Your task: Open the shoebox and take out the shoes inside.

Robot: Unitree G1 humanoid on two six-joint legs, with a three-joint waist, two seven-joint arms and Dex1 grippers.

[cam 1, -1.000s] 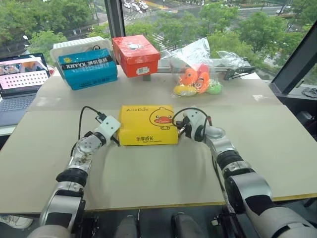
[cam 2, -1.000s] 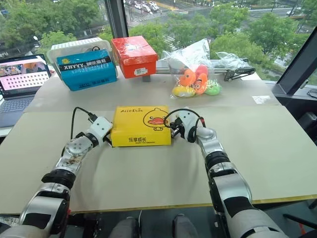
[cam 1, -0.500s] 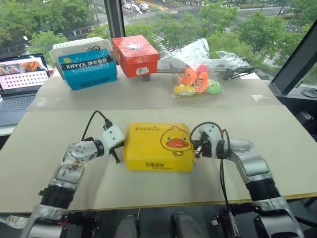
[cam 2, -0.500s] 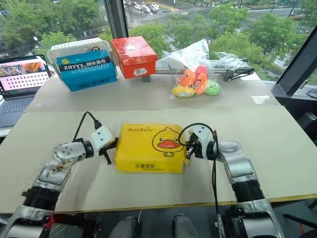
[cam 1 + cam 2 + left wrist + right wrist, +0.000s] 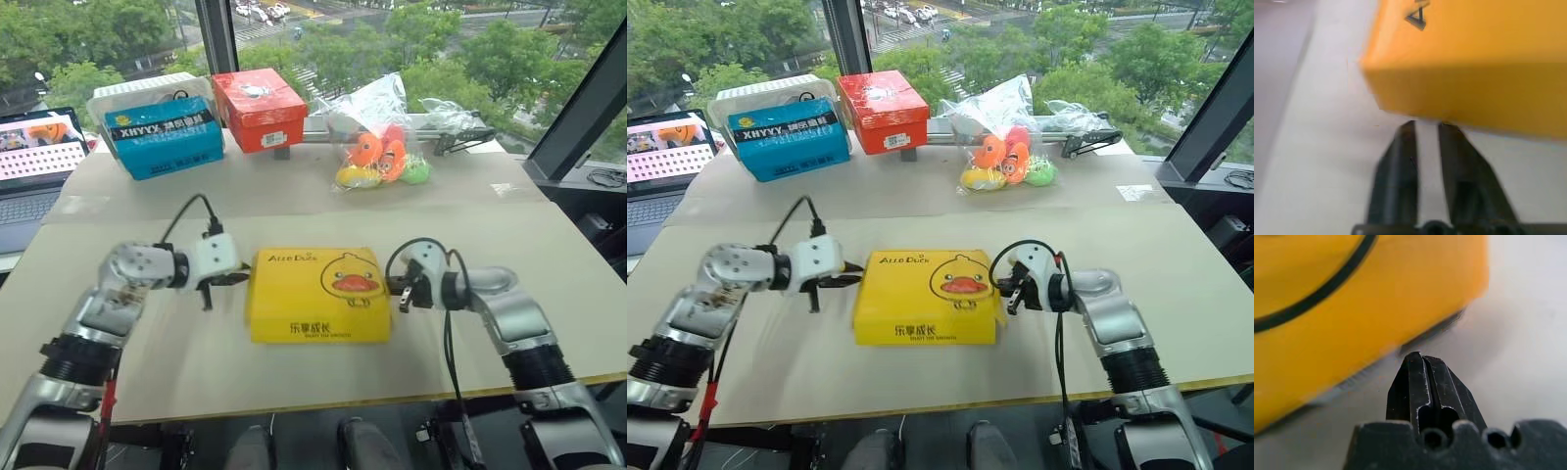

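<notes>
The shoebox [image 5: 315, 294] lies flat and closed on the table, with a yellow lid showing a duck face and brown lettering. The shoes are hidden inside it. My left gripper [image 5: 221, 287] hovers just off the box's left side. In the left wrist view its fingers [image 5: 1400, 161] stand a little apart with nothing between them, close to the yellow box wall [image 5: 1464, 88]. My right gripper [image 5: 402, 296] sits at the box's right side, shut and empty. The right wrist view shows its fingertips [image 5: 1418, 367] pressed together beside the box's lower corner [image 5: 1352, 318].
At the back of the table stand a blue box [image 5: 162, 137], a red-orange box [image 5: 260, 106] and a clear bag of orange, yellow and green toys [image 5: 377, 147]. An open laptop [image 5: 29, 171] sits at the far left. The table's front edge [image 5: 323, 401] runs close below the shoebox.
The shoebox has slid toward the table's front edge, carried between both grippers. My left gripper has since come off the box's side, risen and opened. My right gripper stayed shut.
</notes>
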